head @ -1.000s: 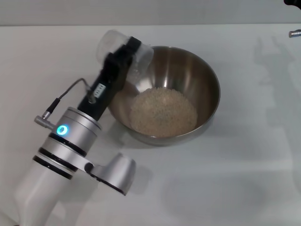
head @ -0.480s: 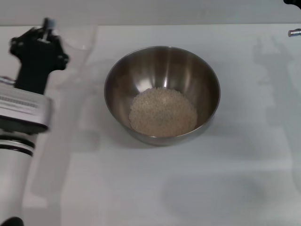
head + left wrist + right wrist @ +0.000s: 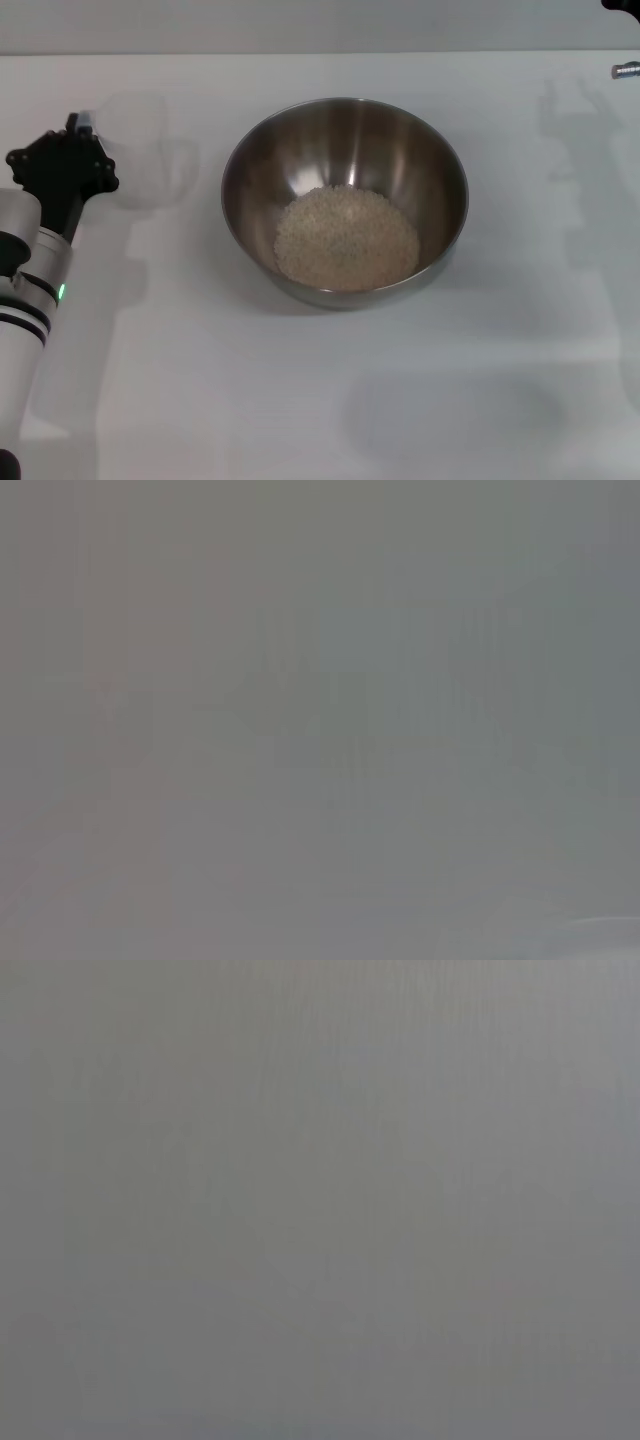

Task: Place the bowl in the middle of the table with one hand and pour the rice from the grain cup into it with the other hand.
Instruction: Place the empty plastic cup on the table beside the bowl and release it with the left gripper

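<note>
**Rice sitting in the bowl, cup at the far left with the left arm**

From the head camera I am seeing the large round stainless-steel mixing bowl (image 3: 345, 200) sitting slightly above the middle of the frame on the plain white tabletop (image 3: 330, 390). A heap of small pale beige-white rice grains (image 3: 346, 238) is lying in the bottom of it, toward the nearer wall, with the brushed grey inside showing bare above the heap.

At the left edge of the frame I am watching the left gripper (image 3: 72, 150), black, at the end of the white-and-silver left arm, which is rising from the lower left corner with a green light glowing on its side. The small clear plastic grain cup (image 3: 140, 150) is appearing as a faint translucent shape just to the right of the gripper, in the upper left of the frame, apart from the bowl. The gripper is clamping the cup and is standing nearly closed.

The right gripper (image 3: 620, 6) is showing only as a dark sliver in the upper right corner.

Both wrist cameras are giving me nothing but flat grey.
</note>
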Robot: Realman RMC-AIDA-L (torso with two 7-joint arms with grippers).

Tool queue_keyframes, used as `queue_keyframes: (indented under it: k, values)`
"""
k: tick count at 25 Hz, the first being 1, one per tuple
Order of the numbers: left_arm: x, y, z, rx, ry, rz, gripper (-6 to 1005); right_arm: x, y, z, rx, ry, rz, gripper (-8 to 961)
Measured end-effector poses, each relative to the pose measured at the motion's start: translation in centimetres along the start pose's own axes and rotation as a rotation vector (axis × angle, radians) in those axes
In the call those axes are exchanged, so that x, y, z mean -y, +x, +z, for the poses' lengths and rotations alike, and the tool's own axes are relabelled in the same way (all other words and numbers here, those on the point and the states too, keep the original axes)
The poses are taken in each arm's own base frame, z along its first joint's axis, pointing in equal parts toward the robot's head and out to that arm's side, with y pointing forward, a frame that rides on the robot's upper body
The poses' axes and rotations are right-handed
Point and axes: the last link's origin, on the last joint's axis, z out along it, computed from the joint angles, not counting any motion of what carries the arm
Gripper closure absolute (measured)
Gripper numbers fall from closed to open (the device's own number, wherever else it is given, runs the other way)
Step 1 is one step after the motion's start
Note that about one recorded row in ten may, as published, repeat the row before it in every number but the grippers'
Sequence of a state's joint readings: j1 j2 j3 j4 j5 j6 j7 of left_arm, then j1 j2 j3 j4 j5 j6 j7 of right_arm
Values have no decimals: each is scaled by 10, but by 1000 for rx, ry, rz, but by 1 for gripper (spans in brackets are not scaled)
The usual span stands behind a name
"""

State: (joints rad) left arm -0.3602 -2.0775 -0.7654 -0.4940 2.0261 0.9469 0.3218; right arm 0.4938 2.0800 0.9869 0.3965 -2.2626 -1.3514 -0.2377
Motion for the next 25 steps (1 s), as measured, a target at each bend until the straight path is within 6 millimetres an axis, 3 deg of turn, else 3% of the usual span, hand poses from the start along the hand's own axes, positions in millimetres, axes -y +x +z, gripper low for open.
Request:
queue_keyframes:
  k: [15, 22, 25]
  values:
    - [-12, -13, 3, 104, -64, -56, 833, 1, 0, 1, -1, 3, -3, 578]
    - [-5, -16, 2, 115, -57, -146, 819, 3, 1, 0, -5, 3, -9, 578]
    - [-5, -16, -3, 93, -63, -139, 758, 3, 2, 0, -6, 3, -11, 578]
